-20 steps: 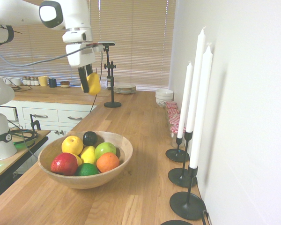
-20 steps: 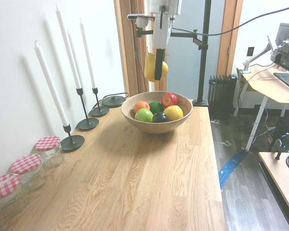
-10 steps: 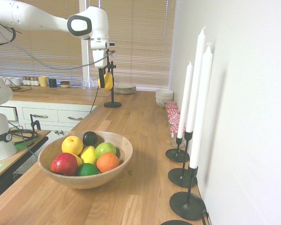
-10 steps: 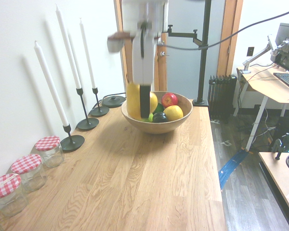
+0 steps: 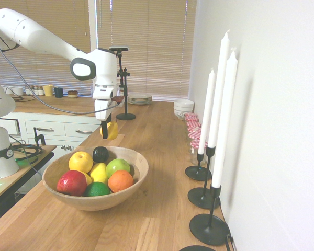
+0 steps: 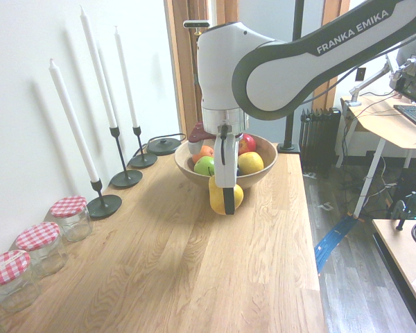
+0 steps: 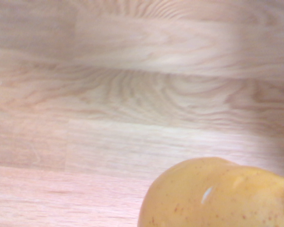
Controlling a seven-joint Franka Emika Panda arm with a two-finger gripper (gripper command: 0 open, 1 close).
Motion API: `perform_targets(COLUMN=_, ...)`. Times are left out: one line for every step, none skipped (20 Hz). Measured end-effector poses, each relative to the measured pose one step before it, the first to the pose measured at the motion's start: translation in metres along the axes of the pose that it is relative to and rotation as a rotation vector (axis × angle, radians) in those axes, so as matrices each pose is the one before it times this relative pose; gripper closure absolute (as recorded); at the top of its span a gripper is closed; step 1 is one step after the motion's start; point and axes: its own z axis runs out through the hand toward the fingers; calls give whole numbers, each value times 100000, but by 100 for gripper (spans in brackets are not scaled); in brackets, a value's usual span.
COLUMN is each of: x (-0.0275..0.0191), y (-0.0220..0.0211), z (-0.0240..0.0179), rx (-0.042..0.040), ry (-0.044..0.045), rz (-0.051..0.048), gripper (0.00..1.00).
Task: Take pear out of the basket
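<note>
Second exterior view shows the yellow pear [image 6: 218, 197] grasped in the claw [image 6: 229, 200], out of the basket [image 6: 225, 184] and over the wooden surface [image 6: 173, 277], on that camera's near side of the basket; whether its underside touches the wood cannot be told. One dark finger lies across the fruit, while the wrist view catches only part of the pear's speckled skin, with blurred wood grain behind it. From the first exterior view, the basket holds a red apple [image 5: 71, 183], a round yellow fruit [image 5: 80, 161], an almost black fruit [image 5: 100, 154], a green apple [image 5: 118, 167], an orange [image 5: 120, 181], a dark green fruit [image 5: 97, 190] and, in the middle, an elongated yellow fruit [image 5: 98, 172]. Another patch of yellow shows behind the red apple, mostly hidden. Along the wall stand three tall white candles [image 5: 224, 120] in black holders [image 5: 210, 228], and near them a row of glass jars [image 6: 46, 258] wearing red-and-white checked lids [image 6: 37, 236]. Farther along the surface sit stacked white bowls [image 5: 183, 107] and a pile of plates [image 5: 139, 99]. A yellow mug [image 5: 48, 90] is on the far counter, just beside a dark cup [image 5: 58, 92], with blinds [image 5: 146, 47] behind.
</note>
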Motion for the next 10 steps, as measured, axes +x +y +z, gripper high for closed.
perform_targets(x=-45, y=39, z=209, rx=96, ry=-405, rz=212, gripper=100)
perform_targets(x=20, y=168, z=272, rx=169, ry=-358, rz=492, gripper=100)
perform_targets(x=120, y=296, z=384, rx=21, ry=-240, rz=650, gripper=100)
perform_targets(x=191, y=349, z=506, rx=-162, ry=-308, rz=575, gripper=100)
perform_targets(x=252, y=320, z=587, rx=-87, ry=-217, rz=524, gripper=100)
perform_targets(x=310, y=355, z=731, rx=-12, ry=-219, rz=390, gripper=100)
perform_targets(x=369, y=338, z=832, rx=-74, ry=-464, rz=286, gripper=100)
perform_targets(x=356, y=228, z=767, rx=-104, ry=-477, rz=338, gripper=100)
perform_targets(x=343, y=220, z=865, rx=-187, ry=-539, rz=341, gripper=100)
perform_targets(x=305, y=184, z=905, rx=-228, ry=-647, rz=336, gripper=100)
